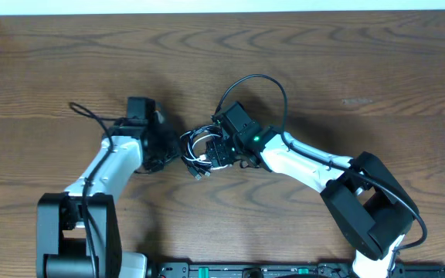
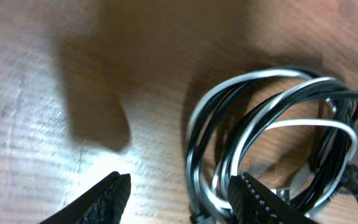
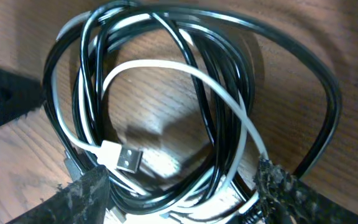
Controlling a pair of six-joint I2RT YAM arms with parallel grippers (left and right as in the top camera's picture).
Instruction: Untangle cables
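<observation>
The cables lie in a tangled coil of thin black cords and one white cord at the table's middle, between my two grippers. In the left wrist view the coil fills the right half; my left gripper is open, its right finger against the coil's left side. In the right wrist view the coil fills the frame, with a white USB plug on top. My right gripper is open, its fingers straddling the coil's lower strands.
A thicker black arm wire loops above the right wrist. Another arm wire trails left of the left arm. The wooden table stretches around; its back edge runs along the top.
</observation>
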